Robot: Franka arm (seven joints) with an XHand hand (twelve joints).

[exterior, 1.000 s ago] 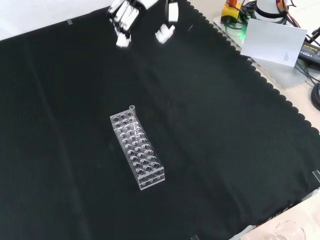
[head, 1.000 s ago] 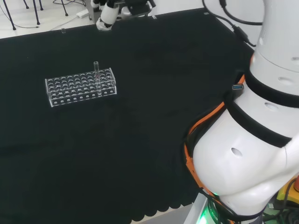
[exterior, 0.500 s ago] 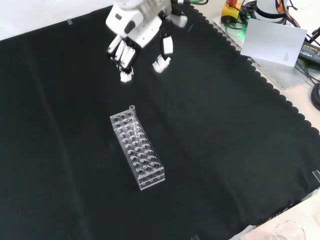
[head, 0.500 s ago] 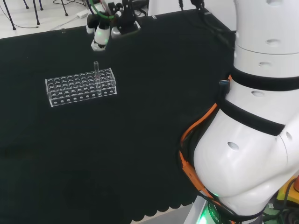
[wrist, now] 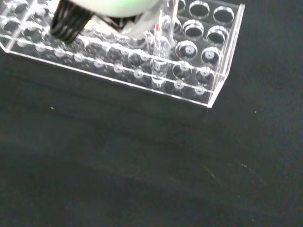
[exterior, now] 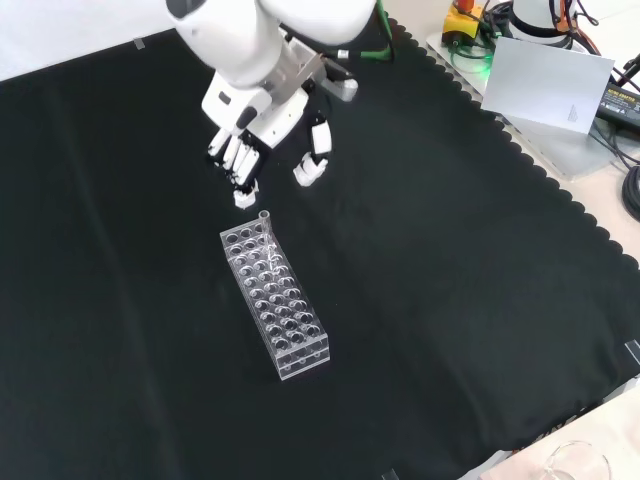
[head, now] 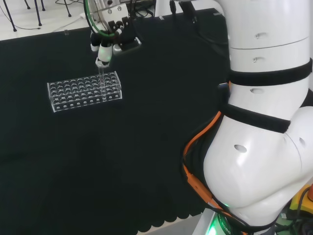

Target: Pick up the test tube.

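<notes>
A clear test tube (exterior: 264,221) stands upright in an edge-row hole of the clear plastic rack (exterior: 277,303), toward the rack's end nearest the hand. In the head view the tube (head: 100,77) rises from the rack (head: 80,91) near its right end. The black and white hand (exterior: 262,118) hangs just above that end, fingers (exterior: 237,172) pointing down and relaxed, thumb (exterior: 311,165) spread apart from them. It is open and holds nothing. In the head view the hand (head: 108,41) has a fingertip right over the tube. The wrist view has the tube (wrist: 161,45) in the rack (wrist: 208,56) close below.
The arm's white links (head: 266,112) fill the right of the head view. In the front view a white sheet (exterior: 548,82) and cables lie beyond the cloth's scalloped edge at the upper right, and a glass vessel (exterior: 577,463) sits at the lower right corner.
The hand has come down from the cloth's far edge to just above the rack's end with the tube. The tube and the rack have not moved.
</notes>
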